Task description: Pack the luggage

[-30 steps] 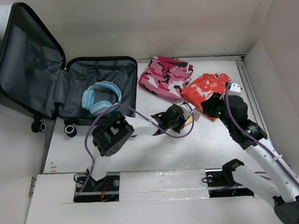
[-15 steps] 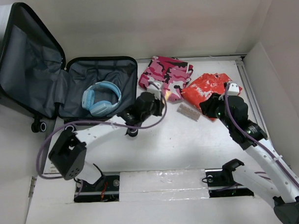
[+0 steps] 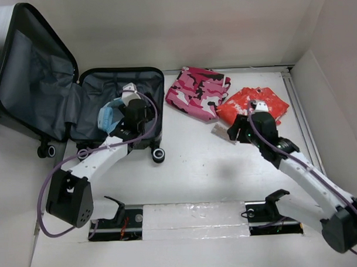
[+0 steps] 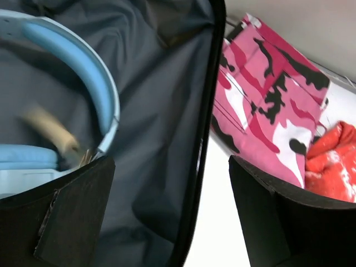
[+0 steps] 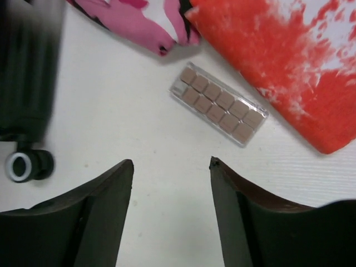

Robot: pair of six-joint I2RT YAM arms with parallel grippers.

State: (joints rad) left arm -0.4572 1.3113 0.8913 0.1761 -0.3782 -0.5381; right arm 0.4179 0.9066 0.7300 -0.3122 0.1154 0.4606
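The luggage [image 3: 148, 82] lies open at the left, its lid standing up and its grey lining [image 4: 161, 111] showing. Blue headphones [image 3: 109, 118] lie inside it. My left gripper [image 3: 129, 106] hovers over them, open [image 4: 172, 183], with nothing between its fingers. A blurred small tan object [image 4: 53, 130] shows just above the headphones [image 4: 83, 83]. My right gripper [image 3: 231, 135] stands open [image 5: 171, 162] above bare table, just short of a clear pack of brown blocks [image 5: 219, 104]. It touches nothing.
A pink camouflage cloth [image 3: 197, 92] and a red-and-white cloth [image 3: 256, 104] lie at the back of the table, right of the luggage. A luggage wheel [image 5: 22, 166] sits left of my right gripper. White walls close in the table's back and right.
My left arm swung from the table's middle to over the luggage and opened, letting go of the tan object. My right gripper opened wider.
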